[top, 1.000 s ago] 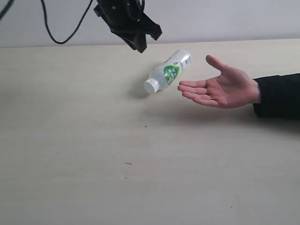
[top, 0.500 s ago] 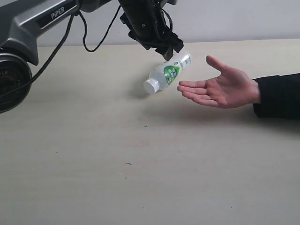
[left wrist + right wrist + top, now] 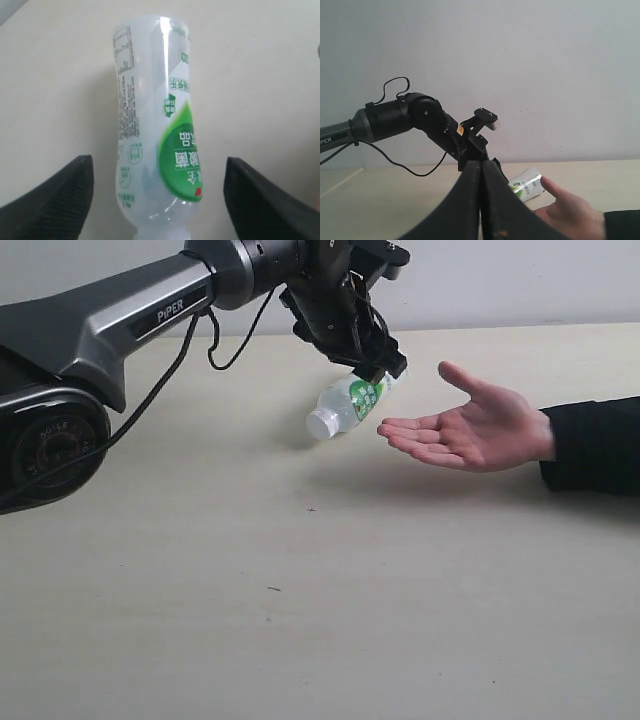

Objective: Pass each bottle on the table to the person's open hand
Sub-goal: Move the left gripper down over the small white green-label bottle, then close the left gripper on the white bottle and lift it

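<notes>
Left arm (image 3: pixel 130 318) link reads "PiPER" in white; right wrist view catches only "PER". Bottle (image 3: pixel 150 90): white Chinese chars on green patch (image 3: pixel 181 162) of label, seen upside down; fine-print col. too small to read.

Non-task stuff from where I sit: just the wall (image 3: pixel 520 280). Plain, pale grey-white, runs along the whole far edge of the table (image 3: pixel 200 620) in the exterior view. The seam where the two meet is one straight line, slightly tilted in that view. My right wrist cam: same wall (image 3: pixel 560 75) fills most of the picture, shading from greyer to lighter across it. My left wrist cam: small grey wedge (image 3: pixel 9 6) past the table edge, can't tell if that's wall
</notes>
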Robot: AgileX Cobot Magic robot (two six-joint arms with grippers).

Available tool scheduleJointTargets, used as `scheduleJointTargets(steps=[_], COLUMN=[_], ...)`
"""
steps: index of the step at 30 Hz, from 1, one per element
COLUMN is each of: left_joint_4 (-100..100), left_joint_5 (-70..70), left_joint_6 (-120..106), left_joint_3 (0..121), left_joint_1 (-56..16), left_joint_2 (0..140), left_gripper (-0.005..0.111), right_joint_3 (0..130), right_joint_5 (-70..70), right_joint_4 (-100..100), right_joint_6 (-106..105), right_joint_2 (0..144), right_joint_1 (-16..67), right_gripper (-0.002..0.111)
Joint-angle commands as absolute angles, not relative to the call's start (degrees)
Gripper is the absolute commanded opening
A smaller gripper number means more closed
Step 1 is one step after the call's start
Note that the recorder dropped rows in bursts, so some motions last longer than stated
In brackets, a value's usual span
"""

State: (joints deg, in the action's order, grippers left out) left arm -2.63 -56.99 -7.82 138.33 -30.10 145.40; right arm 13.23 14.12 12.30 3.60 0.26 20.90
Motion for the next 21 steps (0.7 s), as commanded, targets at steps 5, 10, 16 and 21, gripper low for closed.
scheduleJointTargets(steps=[5,10,16,21], left_joint_4=[-2.65,-2.65,-2.65,-2.65], left_joint_5=[-54.86,-53.29,-50.63,-50.99], left_joint_6=[-7.06,-7.06,-7.06,-7.06], left_joint_3=[138.79,138.79,138.79,138.79], left_joint_1=[-30.21,-30.21,-30.21,-30.21], left_joint_2=[147.85,149.02,149.77,150.51], left_gripper=[0.070,0.070,0.070,0.070], right_joint_3=[12.99,12.99,12.99,12.99], right_joint_5=[13.81,13.81,13.81,13.81], right_joint_4=[12.04,12.04,12.04,12.04], right_joint_6=[3.06,3.06,3.06,3.06], right_joint_2=[0.00,0.00,0.00,0.00], right_joint_1=[20.68,20.68,20.68,20.68], right_gripper=[0.000,0.000,0.000,0.000])
